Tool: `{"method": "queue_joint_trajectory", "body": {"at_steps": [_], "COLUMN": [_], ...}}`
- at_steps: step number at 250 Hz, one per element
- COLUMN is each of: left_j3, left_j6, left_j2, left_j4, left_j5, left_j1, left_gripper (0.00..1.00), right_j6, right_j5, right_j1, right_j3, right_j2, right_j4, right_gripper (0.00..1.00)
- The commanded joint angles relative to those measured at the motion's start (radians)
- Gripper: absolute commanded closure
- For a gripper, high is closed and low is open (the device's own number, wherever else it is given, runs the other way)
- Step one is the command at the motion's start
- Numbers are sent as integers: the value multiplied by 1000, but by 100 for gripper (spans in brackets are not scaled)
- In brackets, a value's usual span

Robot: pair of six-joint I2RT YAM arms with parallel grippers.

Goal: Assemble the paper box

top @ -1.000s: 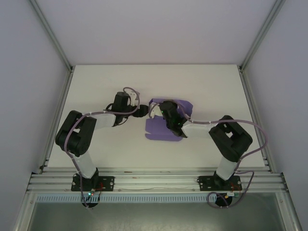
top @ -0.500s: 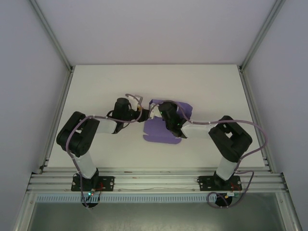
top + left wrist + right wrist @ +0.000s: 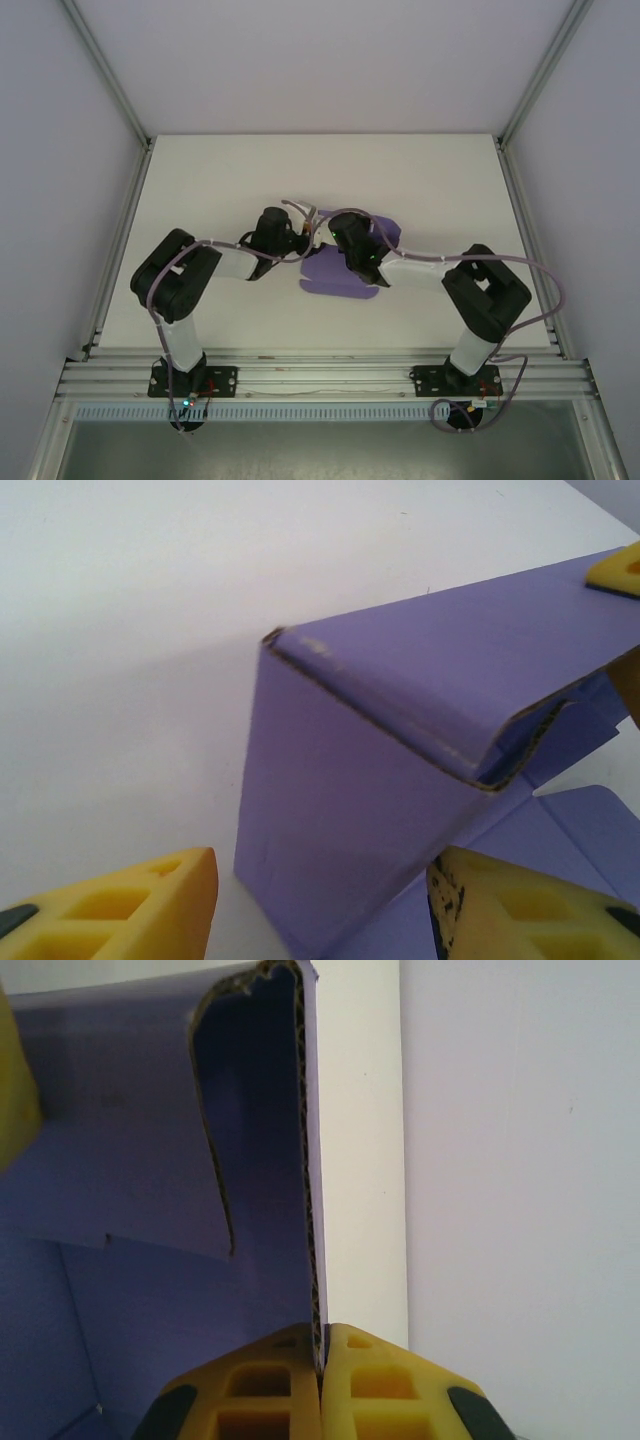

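Midway across the table, the paper box is partly formed — several sides folded up, one pinched in the right gripper, the front panel still flat — while the left gripper faces it, jaws apart, holding nothing.

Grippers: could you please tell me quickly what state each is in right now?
Left gripper: open, straddling the box, not clamped on it.
Right gripper: shut on the edge of a box panel.
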Motion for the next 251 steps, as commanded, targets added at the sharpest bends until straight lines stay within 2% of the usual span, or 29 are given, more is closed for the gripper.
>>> {"method": "queue_joint_trajectory", "body": {"at_steps": [1, 57, 103, 130, 170, 212, 251], "left_j3": [37, 49, 60, 34, -45, -66, -54], "left_j6": [37, 10, 30, 38, 12, 7, 11], "left_j2": [39, 71, 75, 67, 51, 39, 51], "left_j4": [44, 123, 126, 121, 168, 170, 201], "left_j5": [-90, -32, -44, -11, -28, -6, -20], "left_j1": [-7, -7, -8, -7, 12, 29, 30], "left_gripper": [43, 41, 43, 34, 34, 27, 31], "right_j6": [78, 93, 100, 116, 12, 7, 6], "right_j5": [-58, -87, -74, -30, 10, 21, 2], "right_j1": [16, 16, 16, 14, 15, 14, 16], "right_j3": [21, 15, 22, 46, -20, -7, 4], "right_j2": [-32, -38, -24, -1, 26, 41, 46], "right_j4": [-106, -151, -165, -191, -51, -62, -71], "right_gripper": [99, 99, 99, 98, 100, 100, 100]}}
